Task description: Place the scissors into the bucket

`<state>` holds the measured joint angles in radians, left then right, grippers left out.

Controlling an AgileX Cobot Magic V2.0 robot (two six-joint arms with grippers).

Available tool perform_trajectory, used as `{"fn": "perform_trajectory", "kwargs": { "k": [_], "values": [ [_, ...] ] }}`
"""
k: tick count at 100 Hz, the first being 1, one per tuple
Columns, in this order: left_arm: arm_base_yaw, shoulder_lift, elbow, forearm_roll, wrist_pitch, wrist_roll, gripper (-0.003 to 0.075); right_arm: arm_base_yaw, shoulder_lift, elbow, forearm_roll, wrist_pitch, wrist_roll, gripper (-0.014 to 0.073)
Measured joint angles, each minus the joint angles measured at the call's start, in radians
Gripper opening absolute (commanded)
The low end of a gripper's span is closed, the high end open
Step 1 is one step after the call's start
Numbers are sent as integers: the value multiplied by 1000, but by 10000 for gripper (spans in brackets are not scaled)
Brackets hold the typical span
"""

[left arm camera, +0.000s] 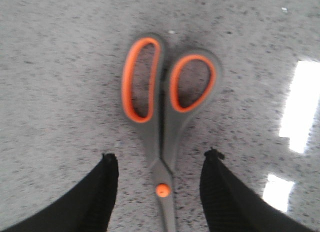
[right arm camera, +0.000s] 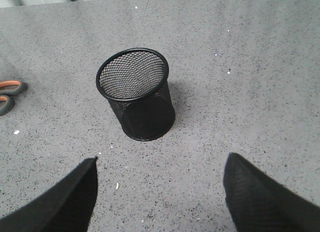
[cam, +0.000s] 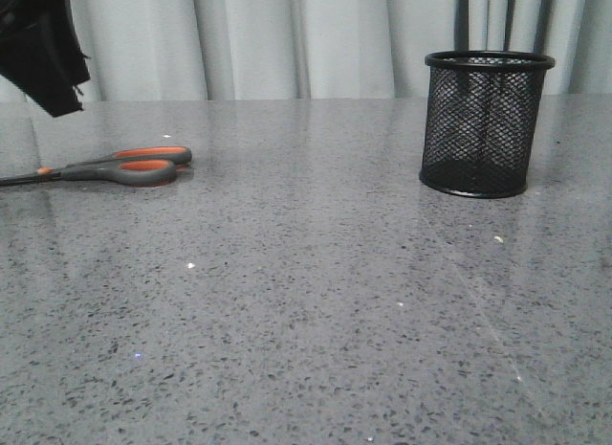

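The scissors [cam: 124, 166] lie flat on the grey table at the far left, with grey handles lined in orange and closed blades pointing left. In the left wrist view the scissors [left arm camera: 162, 112] lie between my open left gripper's [left arm camera: 161, 159] fingers, the orange pivot dot just below the fingertips' level; the gripper is above them, not touching. A part of the left arm [cam: 43, 48] shows at the front view's top left. The bucket [cam: 486, 122] stands upright at the right. My right gripper [right arm camera: 160, 167] is open and empty, held short of the bucket [right arm camera: 136, 94].
A grey curtain [cam: 287, 38] hangs behind the table's far edge. The speckled table [cam: 306, 321] stretches between scissors and bucket. The scissors' handle tips [right arm camera: 9, 95] show in the right wrist view.
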<state>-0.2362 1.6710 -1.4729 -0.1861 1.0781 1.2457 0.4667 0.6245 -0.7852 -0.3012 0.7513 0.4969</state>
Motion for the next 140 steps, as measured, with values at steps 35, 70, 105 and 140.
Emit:
{"fn": "perform_trajectory", "kwargs": {
  "k": [35,70,105,140],
  "values": [
    [5,70,-1,1,28,136,351,0,0,0,0,-2,0,477],
    [33,121,-8,8,26,138,351,0,0,0,0,15,0,477],
    [54,189,-60,-38,22,138,351,0,0,0,0,17,0,477],
    [54,209,-73,-54,39,128,318,0,0,0,0,18,0,477]
  ]
}}
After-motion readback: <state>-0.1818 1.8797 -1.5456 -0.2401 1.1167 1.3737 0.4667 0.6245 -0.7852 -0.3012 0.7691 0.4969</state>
